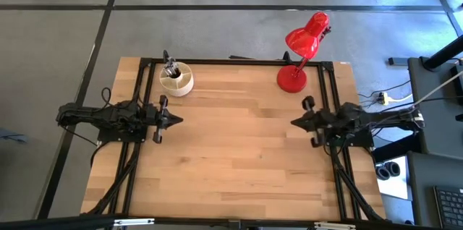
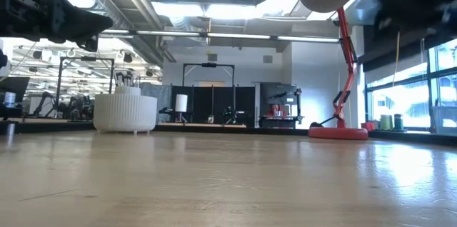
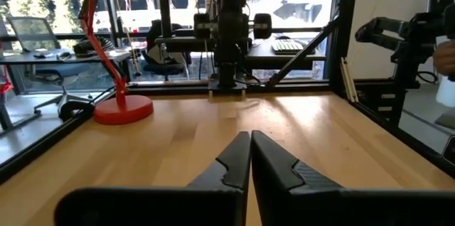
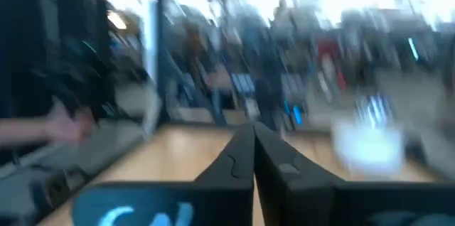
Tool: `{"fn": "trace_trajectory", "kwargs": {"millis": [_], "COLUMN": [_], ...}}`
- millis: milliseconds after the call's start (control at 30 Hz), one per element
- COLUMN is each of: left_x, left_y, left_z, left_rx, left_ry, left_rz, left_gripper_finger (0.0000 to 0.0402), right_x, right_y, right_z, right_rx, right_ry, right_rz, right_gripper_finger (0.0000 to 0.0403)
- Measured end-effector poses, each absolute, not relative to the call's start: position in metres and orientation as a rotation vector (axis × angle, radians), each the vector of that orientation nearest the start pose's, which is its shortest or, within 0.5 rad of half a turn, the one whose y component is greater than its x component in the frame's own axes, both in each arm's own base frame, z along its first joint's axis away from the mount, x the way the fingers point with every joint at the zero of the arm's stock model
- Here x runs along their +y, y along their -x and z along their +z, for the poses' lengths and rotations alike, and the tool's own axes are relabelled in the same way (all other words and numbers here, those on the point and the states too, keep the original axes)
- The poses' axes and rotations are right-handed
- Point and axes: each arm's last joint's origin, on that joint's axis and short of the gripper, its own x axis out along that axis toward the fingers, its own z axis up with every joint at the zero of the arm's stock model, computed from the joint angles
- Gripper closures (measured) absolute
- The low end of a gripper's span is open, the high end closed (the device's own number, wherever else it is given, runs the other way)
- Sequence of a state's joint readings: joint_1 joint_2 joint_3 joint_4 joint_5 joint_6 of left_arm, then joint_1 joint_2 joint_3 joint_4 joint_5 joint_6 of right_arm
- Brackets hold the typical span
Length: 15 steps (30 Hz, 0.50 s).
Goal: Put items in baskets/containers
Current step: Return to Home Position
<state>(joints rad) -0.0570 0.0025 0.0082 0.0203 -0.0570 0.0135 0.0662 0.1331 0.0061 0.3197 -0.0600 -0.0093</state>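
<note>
Holds thin dark-handled makeup brushes (image 1: 171, 67) in round cream-white organiser (image 1: 178, 82) at pale wooden counter's (image 1: 239, 154) far-left corner, with dark left pincer (image 1: 178, 120) and right pincer (image 1: 294, 122) clenched empty, well apart.

Wooden table (image 1: 239, 158) — cream organiser (image 1: 176, 79) on it; red lamp (image 1: 292, 78) well apart.

Cream-white ribbed organiser (image 1: 176, 79), dark-handled brushes (image 1: 170, 67), glossy red desk lamp (image 1: 300, 49); pale honey desk (image 1: 239, 165) striped with wood planks, black-edged; left pincer (image 1: 177, 120) and right pincer (image 1: 294, 122) both black; grey floor (image 1: 58, 35) crossed by dark lines.
</note>
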Motion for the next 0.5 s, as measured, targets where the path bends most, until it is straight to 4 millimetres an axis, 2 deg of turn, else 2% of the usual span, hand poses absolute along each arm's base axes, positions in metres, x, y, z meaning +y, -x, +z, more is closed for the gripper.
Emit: {"fn": "trace_trajectory", "kwargs": {"millis": [133,500], "left_x": [-0.004,-0.004], "left_y": [-0.097,-0.097], "left_z": [0.168,0.168], "left_rx": [-0.025,-0.025], "left_ry": [-0.012,-0.012], "left_rz": [0.001,0.001], "left_gripper_finger": [0.0389,0.0389], "right_x": [0.011,0.011], "right_y": [-0.096,-0.100], "right_z": [0.198,0.176], "right_rx": [-0.331,-0.108], "right_ry": [0.077,0.058], "right_rz": [0.210,0.221], "right_gripper_finger": [0.0395,0.0368]}}
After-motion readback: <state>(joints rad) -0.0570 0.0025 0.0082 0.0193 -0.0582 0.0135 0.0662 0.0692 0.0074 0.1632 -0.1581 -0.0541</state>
